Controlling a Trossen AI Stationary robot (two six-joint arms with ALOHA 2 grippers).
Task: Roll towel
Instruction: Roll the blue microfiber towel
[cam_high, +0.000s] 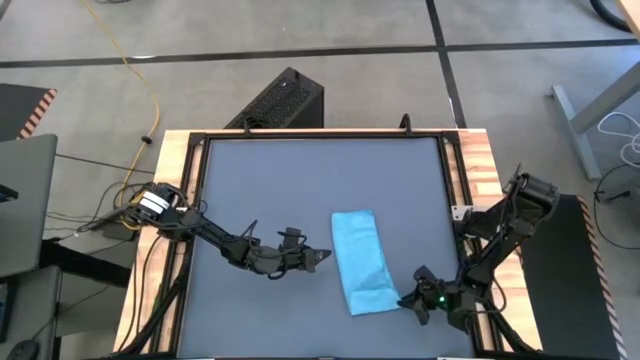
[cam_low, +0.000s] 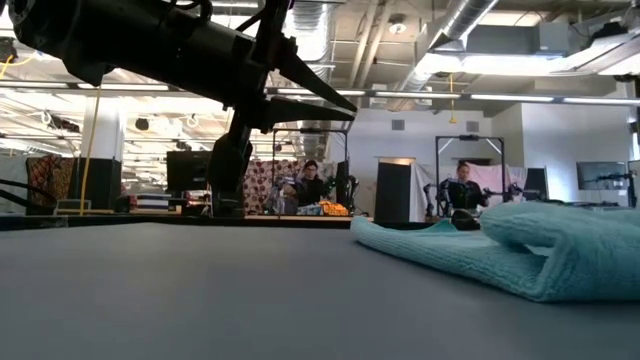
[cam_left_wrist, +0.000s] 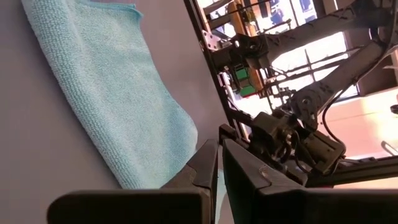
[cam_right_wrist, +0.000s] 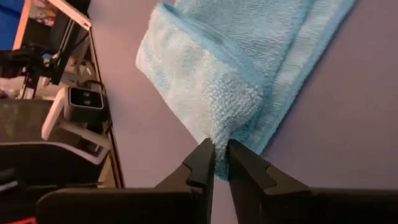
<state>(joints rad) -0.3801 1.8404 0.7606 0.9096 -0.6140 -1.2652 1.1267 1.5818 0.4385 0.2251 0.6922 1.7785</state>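
Observation:
The sky-blue towel (cam_high: 360, 262) lies on the dark grey tabletop as a long narrow strip, right of the middle. Its near end is turned over onto itself into a thick fold (cam_right_wrist: 205, 87), which shows as a hump in the low view (cam_low: 560, 240). My right gripper (cam_right_wrist: 221, 152) slants down at the near right corner of that fold (cam_high: 404, 299), its fingers a narrow gap apart. My left gripper (cam_high: 325, 256) is shut and empty. It hovers above the table just left of the towel (cam_left_wrist: 112, 87), pointing toward it (cam_left_wrist: 219, 152). My right gripper has its fingertips (cam_right_wrist: 205, 155) right at the folded corner of the towel (cam_right_wrist: 239, 112), coming from the table's near right side and slanting down. Whether they touch the cloth I cannot tell. The rest of the towel lies flat on the table.
A black box (cam_high: 280, 100) stands beyond the far edge. The wooden table frame (cam_high: 480, 160) borders the grey mat. Bare tabletop (cam_high: 300, 180) stretches far and left of the towel. People (cam_low: 310, 185) stand in the room behind the table.

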